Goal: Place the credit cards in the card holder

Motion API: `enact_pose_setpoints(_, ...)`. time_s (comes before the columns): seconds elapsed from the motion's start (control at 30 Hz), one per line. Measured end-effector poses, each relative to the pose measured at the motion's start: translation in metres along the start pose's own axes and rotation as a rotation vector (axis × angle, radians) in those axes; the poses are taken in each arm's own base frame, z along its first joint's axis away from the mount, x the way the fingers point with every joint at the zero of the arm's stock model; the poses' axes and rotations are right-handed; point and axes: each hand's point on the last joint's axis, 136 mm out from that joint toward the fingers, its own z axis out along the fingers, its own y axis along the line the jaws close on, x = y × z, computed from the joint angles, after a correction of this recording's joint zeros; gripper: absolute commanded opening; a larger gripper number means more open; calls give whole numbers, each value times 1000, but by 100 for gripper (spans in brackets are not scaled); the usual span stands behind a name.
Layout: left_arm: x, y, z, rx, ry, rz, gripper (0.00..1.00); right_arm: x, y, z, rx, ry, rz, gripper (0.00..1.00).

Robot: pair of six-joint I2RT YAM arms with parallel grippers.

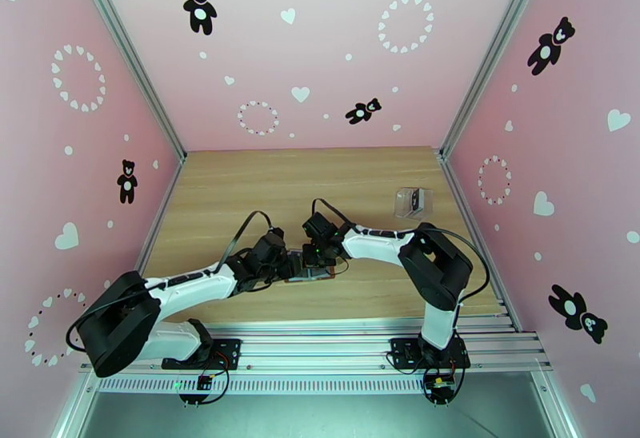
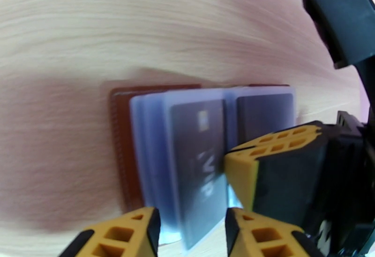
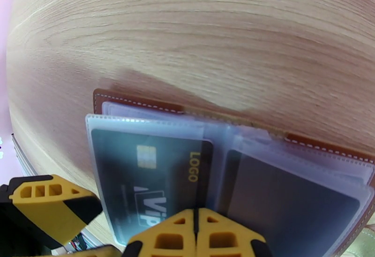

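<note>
The brown card holder [image 1: 323, 276] lies open on the table between both grippers, its clear pockets fanned out [image 2: 123, 150] [image 3: 136, 102]. A dark credit card [image 2: 194, 159] [image 3: 140, 178] with a chip and "VIP" lettering sits part-way in one pocket. My left gripper [image 2: 192, 235] [image 1: 291, 266] is open beside the outer edge of it. A second dark card [image 3: 290, 201] [image 2: 265, 112] rests inside the neighbouring pocket. My right gripper [image 3: 197, 234] [image 1: 318, 260] is shut, its tips together on the pocket leaves near the fold. I cannot tell whether it pinches a leaf.
A clear plastic case [image 1: 414, 201] lies on the wooden table [image 1: 240, 192] at the far right. Pink walls close in the table on three sides. The two wrists stand very close together over the card holder.
</note>
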Motion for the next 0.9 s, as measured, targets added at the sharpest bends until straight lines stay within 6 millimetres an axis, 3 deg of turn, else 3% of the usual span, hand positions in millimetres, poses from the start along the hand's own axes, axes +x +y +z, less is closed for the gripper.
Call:
enact_pose_setpoints(0.5,2,-5,10,26,23,0,42,-1,-1,0,4,-6,0,3)
enact_pose_setpoints(0.9,4,-19,13,86,44,3,42,0,-14,-14,54,-49,5,21)
